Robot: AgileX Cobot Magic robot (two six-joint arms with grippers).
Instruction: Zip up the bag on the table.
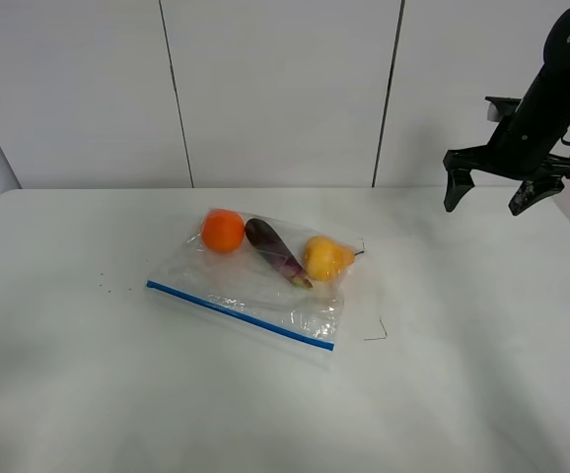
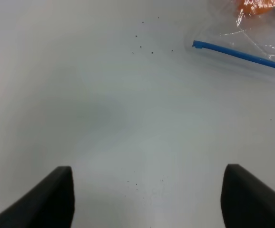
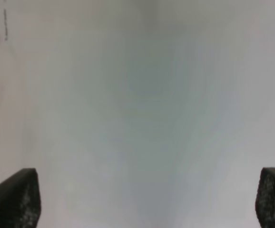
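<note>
The bag (image 1: 250, 281), clear and crinkly, lies flat mid-table (image 1: 463, 394) with its blue zip strip (image 1: 239, 315) at its 6 o'clock edge. The right gripper (image 1: 490, 195) hangs at the bag's 2 o'clock, fingers apart, empty. The left gripper (image 2: 147, 197) (jaws wide too) sees only the bag's cut-off corner.

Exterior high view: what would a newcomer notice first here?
The clear bag lying mid-table, its blue zip strip along the near edge and orange, purple and yellow produce showing through. Next, the black right gripper, open, hanging above the table's far right corner.
</note>
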